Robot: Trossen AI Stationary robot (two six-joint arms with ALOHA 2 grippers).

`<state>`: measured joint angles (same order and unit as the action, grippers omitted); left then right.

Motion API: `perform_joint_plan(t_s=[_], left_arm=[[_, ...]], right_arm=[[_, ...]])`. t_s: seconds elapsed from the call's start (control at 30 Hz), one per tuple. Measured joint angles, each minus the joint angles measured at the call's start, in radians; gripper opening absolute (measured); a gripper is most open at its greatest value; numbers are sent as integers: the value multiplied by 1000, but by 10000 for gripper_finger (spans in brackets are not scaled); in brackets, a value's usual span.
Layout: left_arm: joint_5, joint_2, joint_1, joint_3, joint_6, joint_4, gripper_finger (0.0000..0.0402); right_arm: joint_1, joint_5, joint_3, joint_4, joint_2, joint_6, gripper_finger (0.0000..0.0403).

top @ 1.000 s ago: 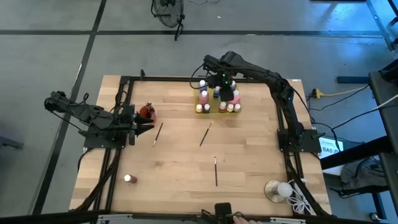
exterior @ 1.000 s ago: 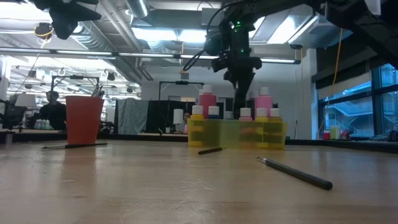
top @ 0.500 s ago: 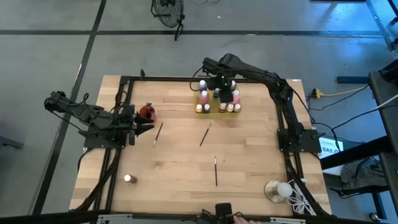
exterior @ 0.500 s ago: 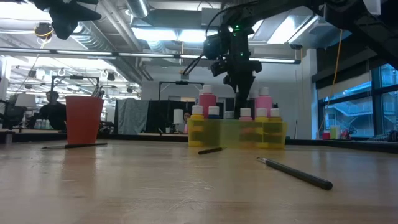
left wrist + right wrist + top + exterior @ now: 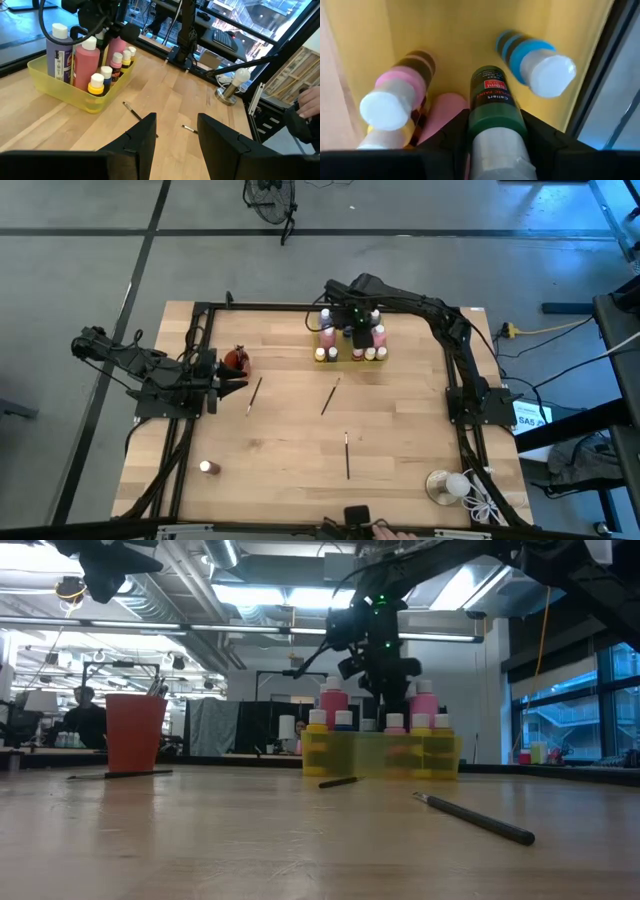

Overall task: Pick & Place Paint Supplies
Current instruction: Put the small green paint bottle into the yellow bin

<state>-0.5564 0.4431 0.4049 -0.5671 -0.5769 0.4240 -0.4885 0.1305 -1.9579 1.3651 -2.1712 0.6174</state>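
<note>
At the tabletop's (image 5: 300,430) left rim, the left gripper (image 5: 237,385) waits high with its fingers (image 5: 142,137) spread and nothing between them; an orange cup (image 5: 236,360) sits just beside them, and the nearest paintbrush (image 5: 254,395) lies a little ahead. Two more paintbrushes (image 5: 329,397) lie farther out on bare wood, one (image 5: 347,455) toward the near edge, where a tiny bottle (image 5: 206,467) also stands alone. Across the tabletop, the right gripper (image 5: 357,330) hangs over the yellow tray (image 5: 60,92), its fingers (image 5: 545,145) pinching a green paint bottle (image 5: 495,107) and holding it above the tray floor.

The risk is a crowded landing: directly below the fingers stand a pink-banded bottle (image 5: 397,97) and a blue-banded bottle (image 5: 532,62), with a pink one (image 5: 445,107) close under the green. A descent slightly off line would likely clip a white cap, tip a neighbour, or wedge the green bottle askew; letting go from too high could make it topple.

Room is tight only inside the tray, whose walls and bottles hem the fingers. Straight up is free, and the wide middle of the tabletop is open. The small lamp with a white bulb sits in the near right corner, well apart.
</note>
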Motion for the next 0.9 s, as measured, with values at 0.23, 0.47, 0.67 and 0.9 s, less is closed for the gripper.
perform_joint_plan(t_s=[0.23,0.47,0.67,0.9], left_arm=[[0,0,0,0,6,0,139],[0,0,0,0,5,0,139],[0,0,0,0,-3,0,139],[0,0,0,0,-4,0,139]], right_arm=[[-1,-83,0,-34,0,19,140],[-3,-82,0,-43,-4,15,140],[-3,-80,0,-36,-43,0,147],[-3,-77,0,-31,-63,-7,147]])
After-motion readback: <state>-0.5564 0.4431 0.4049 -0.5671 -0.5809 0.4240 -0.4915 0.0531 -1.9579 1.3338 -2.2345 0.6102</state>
